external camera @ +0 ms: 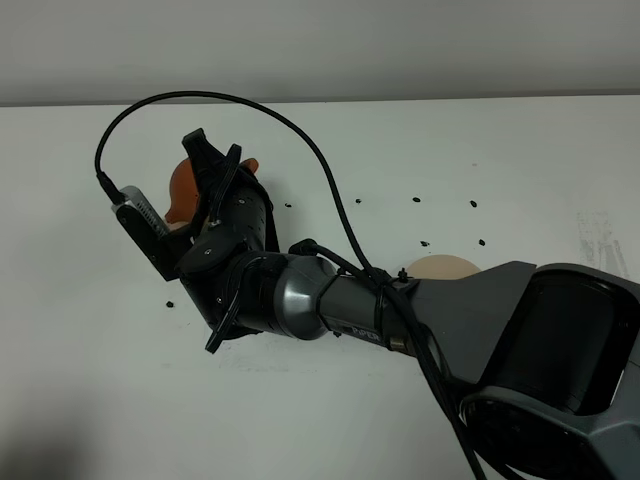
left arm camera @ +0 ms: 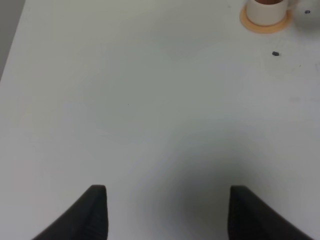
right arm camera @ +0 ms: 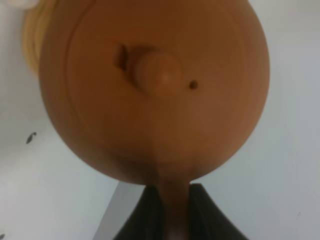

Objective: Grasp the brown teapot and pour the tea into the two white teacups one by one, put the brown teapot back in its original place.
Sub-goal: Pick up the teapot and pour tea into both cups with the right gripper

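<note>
The right tool (right arm camera: pixel 175 210) is clamped on the teapot (right arm camera: pixel 155 90) handle, well left of the disc (external camera: pixel 445 267). Tip slowly, spout over the cup (left arm camera: pixel 266 11). Left tool (left arm camera: pixel 167 210) is spread, empty.

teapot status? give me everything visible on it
The brown teapot looks like matte terracotta clay: round, squat, with a knobbed lid seated on top and a small vent hole beside the knob. The right hand is shut on its loop handle. In the overhead view only a sliver of the pot shows behind the hand, over the white table, away from the pale round disc. The spout and any pouring are not visible.
</note>
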`<state>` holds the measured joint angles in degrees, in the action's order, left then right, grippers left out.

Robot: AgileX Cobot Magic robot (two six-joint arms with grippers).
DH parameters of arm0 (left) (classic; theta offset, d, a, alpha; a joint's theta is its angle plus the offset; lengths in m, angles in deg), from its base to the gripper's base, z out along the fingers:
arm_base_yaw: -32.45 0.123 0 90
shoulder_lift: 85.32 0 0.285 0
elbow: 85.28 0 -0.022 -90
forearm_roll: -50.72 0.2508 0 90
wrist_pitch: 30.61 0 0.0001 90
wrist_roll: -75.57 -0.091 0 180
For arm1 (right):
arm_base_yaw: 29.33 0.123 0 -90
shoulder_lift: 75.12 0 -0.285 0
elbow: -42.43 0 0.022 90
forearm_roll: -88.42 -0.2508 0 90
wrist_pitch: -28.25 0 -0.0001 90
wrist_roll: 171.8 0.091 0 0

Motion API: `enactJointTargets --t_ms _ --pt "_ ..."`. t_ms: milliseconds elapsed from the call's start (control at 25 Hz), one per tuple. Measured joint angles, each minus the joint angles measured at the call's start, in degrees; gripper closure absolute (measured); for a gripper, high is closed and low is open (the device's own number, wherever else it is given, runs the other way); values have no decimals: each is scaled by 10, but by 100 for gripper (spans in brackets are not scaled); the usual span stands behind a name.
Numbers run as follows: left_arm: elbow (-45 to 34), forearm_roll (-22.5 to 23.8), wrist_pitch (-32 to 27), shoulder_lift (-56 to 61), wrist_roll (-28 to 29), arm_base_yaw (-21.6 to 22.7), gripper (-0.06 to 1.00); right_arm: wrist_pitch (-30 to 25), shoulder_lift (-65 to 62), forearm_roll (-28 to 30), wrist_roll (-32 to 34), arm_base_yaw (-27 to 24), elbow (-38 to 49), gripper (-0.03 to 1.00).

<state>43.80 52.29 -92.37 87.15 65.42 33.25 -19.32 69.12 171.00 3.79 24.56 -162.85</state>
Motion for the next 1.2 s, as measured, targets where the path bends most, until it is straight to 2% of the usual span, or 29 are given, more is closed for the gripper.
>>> enactJointTargets --t_ms 1200 --pt "0 0 0 0 0 0 44 2 0 48 -22 0 0 88"
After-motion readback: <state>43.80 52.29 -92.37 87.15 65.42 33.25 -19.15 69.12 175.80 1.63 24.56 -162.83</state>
